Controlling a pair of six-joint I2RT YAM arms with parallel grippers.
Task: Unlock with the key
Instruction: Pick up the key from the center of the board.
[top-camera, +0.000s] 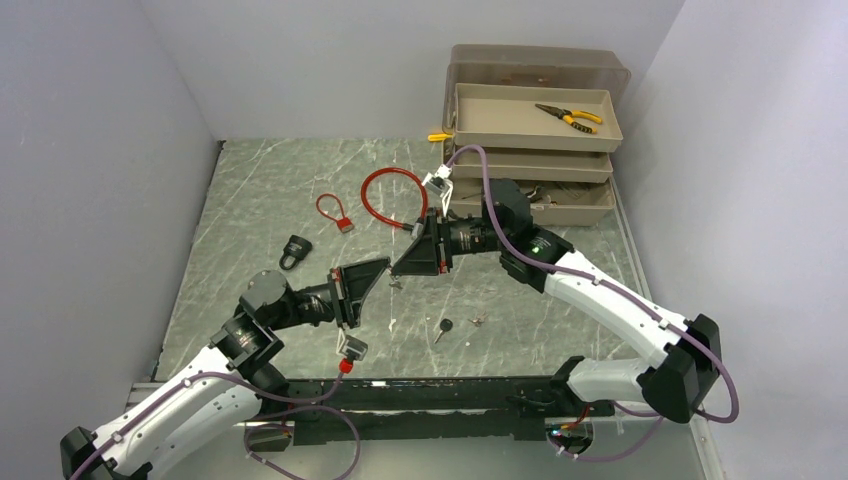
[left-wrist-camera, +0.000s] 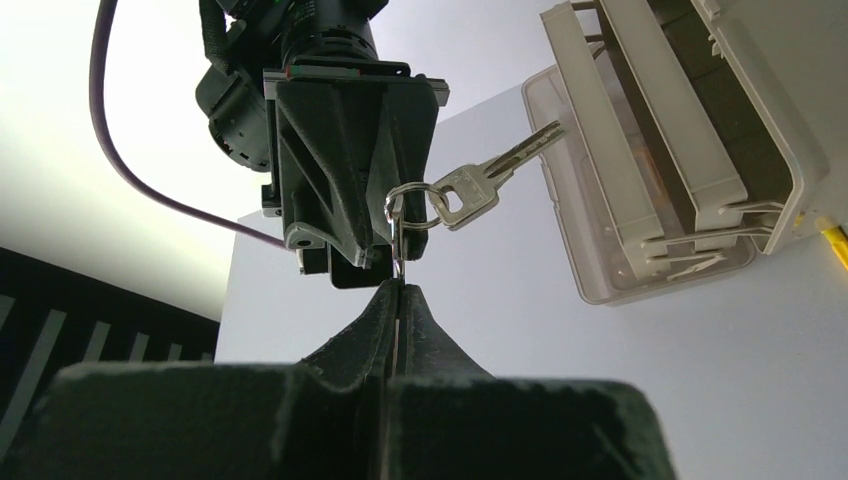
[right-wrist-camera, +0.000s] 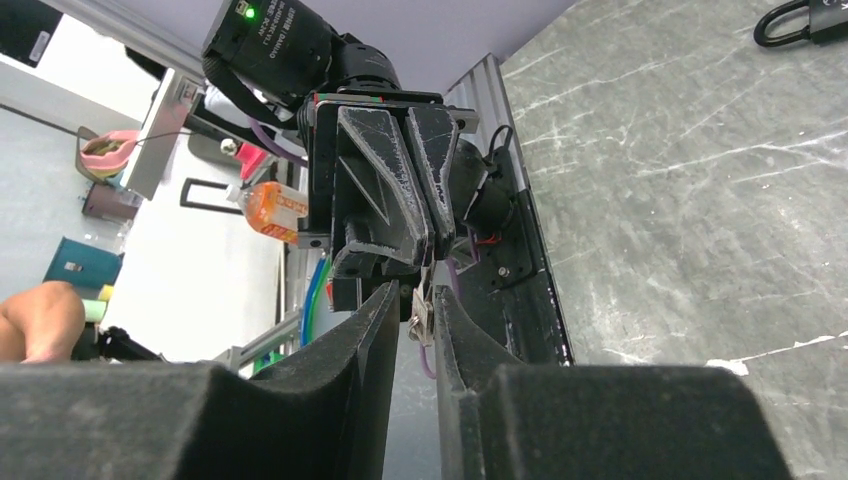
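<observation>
The left gripper and right gripper meet tip to tip in the air above the middle of the bench, with the key set between them. The left jaws are pressed together on a thin metal piece hanging from the ring. The right jaws stand a narrow slot apart around a bit of metal, and I cannot tell whether they bear on it. The main risk is a drop: if one side lets go before the other has a firm pinch, the set falls to the bench. The free key could also swing and catch a finger, and the tips are close enough to knock together. The black padlock lies well to the left, and the red cable lock lies just behind the grippers. The rear left of the bench offers open room. The tray stack crowds the right arm's wrist, and walls close both sides.
</observation>
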